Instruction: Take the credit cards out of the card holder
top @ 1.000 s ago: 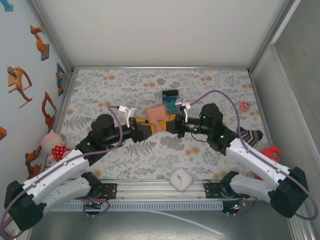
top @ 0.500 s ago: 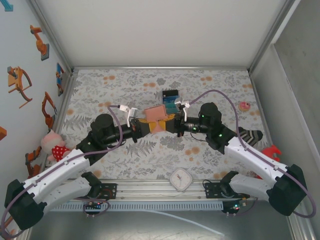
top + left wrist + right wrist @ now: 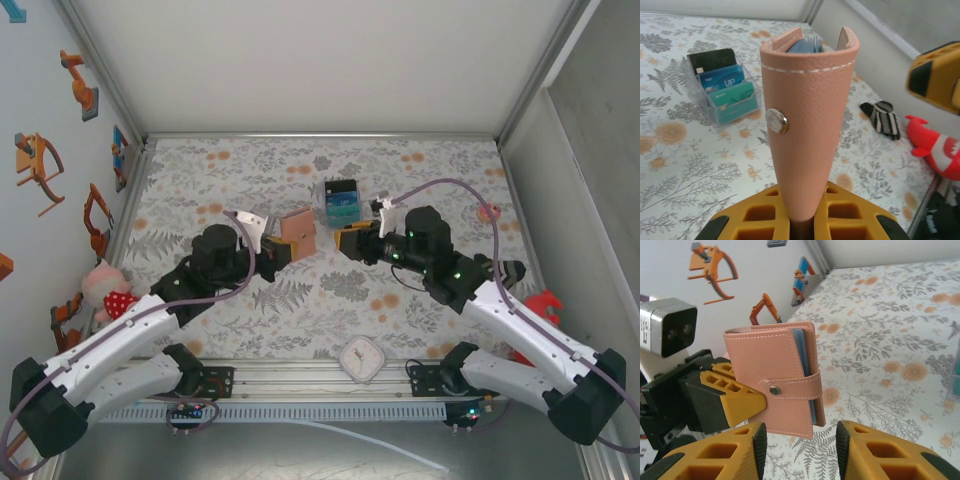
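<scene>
Big change from a second ago: both arms had met at the card holder (image 3: 298,231) mid-frame in the top view. Now your right gripper (image 3: 350,240) has backed off toward the right of the frame and let go. Its yellow lattice fingers (image 3: 875,452) stand apart with nothing between them, clear of the holder.

Your left gripper (image 3: 283,246) has the holder alone, and its fingers went from apart to clamped on the holder's lower edge. That puts the holder off the counter (image 3: 420,165), just left of centre in the top view. In the left wrist view it stands upright out of the yellow fingers.

Look at the material: terracotta-pink pebbled leather with a line of white stitching and rounded corners. It's folded, and a strap (image 3: 799,388) wraps across the open side to a round metal snap (image 3: 776,121). At the top opening, blue edges of credit cards (image 3: 805,46) peek out between the two leather walls, still inside.

At the upper left of the left wrist view sits a clear plastic stand (image 3: 692,82) with stepped slots. It holds three cards upright: black at the back, blue in the middle, teal in front.
</scene>
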Robot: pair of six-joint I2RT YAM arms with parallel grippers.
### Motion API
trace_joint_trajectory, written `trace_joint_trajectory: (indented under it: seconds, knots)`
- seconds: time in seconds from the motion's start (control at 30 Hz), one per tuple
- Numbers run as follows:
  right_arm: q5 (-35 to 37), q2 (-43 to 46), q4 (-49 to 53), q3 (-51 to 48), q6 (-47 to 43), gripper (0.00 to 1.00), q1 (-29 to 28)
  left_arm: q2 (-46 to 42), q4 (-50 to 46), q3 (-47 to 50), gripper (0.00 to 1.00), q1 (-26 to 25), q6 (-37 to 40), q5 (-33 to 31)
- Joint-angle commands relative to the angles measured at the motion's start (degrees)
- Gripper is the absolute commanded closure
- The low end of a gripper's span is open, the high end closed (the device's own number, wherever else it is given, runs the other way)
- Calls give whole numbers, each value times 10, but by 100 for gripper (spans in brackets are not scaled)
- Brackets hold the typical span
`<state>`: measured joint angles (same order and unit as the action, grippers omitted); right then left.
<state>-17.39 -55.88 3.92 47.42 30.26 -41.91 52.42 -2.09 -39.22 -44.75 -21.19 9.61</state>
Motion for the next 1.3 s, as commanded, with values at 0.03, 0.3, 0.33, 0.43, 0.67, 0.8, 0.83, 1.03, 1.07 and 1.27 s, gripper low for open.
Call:
trace_joint_trajectory:
  seconds: [0.03,0.3,0.33,0.43,0.67,0.8,0.83,1.03,1.07,1.27]
  knots:
    - [67,-18,29,25,34,62,-29,18,13,-30,100,-1,26,-15]
    - [74,-94,19,69,38,66,-61,44,28,-36,100,-5,19,1]
    - [73,-101,17,73,39,66,-62,45,29,-36,100,-7,18,2]
    - [64,-124,7,82,41,66,-63,44,36,-33,100,-7,15,7]
    - [37,-172,-11,108,46,64,-65,47,44,-33,100,-9,10,16]
    - [25,-190,-18,119,47,59,-67,51,48,-32,100,-9,7,22]
    - [23,-194,-20,120,48,57,-68,52,50,-32,100,-9,6,24]
    - [24,-212,-15,127,46,53,-69,58,64,-33,100,-11,1,45]
    - [27,-214,-13,127,46,53,-69,57,66,-33,100,-10,0,46]
    - [52,-219,9,127,41,56,-68,48,74,-32,100,-11,-3,54]
